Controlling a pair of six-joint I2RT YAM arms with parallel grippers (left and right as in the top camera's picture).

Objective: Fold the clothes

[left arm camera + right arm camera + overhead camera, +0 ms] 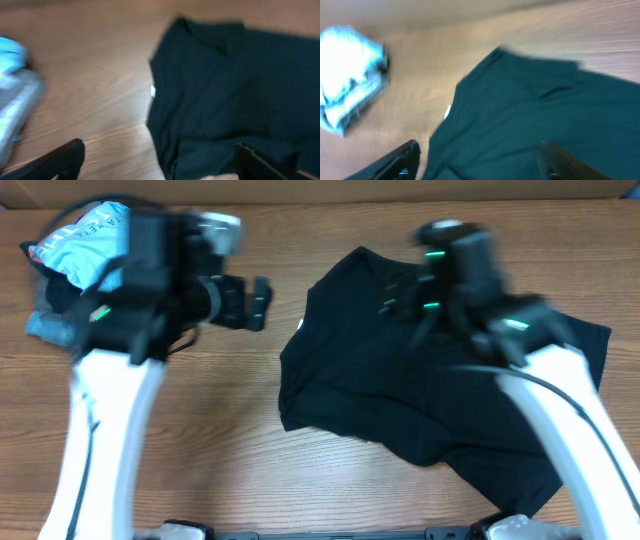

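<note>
The black T-shirt (400, 390) lies spread and partly rumpled on the wooden table, right of centre, with a small white label (300, 327) at its left edge. It also shows in the left wrist view (235, 95) and the right wrist view (530, 115). My left gripper (262, 302) hangs open and empty above bare wood, just left of the shirt. My right gripper (398, 298) is open and empty above the shirt's upper part. Both arms look motion-blurred.
A pile of folded garments sits at the far left: a light blue one with white print (85, 240) on top of grey and denim-blue pieces (50, 320). It shows in the left wrist view (12, 95) and the right wrist view (350, 95).
</note>
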